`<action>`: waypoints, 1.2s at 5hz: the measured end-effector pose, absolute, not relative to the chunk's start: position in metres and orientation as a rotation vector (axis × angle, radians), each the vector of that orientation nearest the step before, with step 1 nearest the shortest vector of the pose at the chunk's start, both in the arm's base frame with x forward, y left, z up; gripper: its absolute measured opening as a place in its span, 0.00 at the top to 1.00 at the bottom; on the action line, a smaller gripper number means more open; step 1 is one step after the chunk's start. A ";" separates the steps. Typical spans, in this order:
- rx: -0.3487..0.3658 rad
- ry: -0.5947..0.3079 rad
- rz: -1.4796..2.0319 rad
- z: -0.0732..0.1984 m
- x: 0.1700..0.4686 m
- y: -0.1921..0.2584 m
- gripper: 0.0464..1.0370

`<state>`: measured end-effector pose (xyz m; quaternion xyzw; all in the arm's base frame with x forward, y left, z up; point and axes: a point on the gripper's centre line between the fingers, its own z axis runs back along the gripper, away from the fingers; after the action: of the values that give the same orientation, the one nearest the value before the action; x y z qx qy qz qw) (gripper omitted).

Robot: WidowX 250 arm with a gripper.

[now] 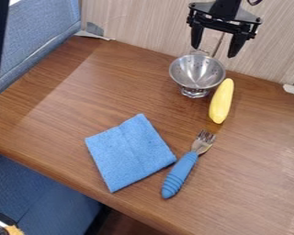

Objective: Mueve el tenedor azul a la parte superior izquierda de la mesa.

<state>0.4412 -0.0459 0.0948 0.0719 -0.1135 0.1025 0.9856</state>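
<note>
The blue fork (180, 175) lies on the brown wooden table (70, 110), right of a folded blue cloth, in the lower middle of the view. Its metal tines point up and slightly right, and its ridged blue handle points toward the table's near edge. My gripper (214, 51) hangs at the top, right of centre, above and behind the metal colander and well away from the fork. It is open, its two fingers wide apart with nothing held between them.
A small metal colander (197, 72) stands near the back wall (137, 23), below my gripper. A yellow, elongated item (221, 102) lies just right of it, beyond the fork's tines. The folded cloth (128, 153) lies left of the fork. Blue seats (39, 34) border the table's left side.
</note>
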 end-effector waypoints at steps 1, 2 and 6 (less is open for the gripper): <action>0.154 -0.182 0.207 0.074 0.437 -0.045 0.04; 0.153 -0.146 0.204 0.048 0.417 -0.047 0.04; 0.016 -0.250 0.109 0.069 0.333 -0.087 0.04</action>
<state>0.3330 -0.0875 0.0688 0.0081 -0.1245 0.0542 0.9907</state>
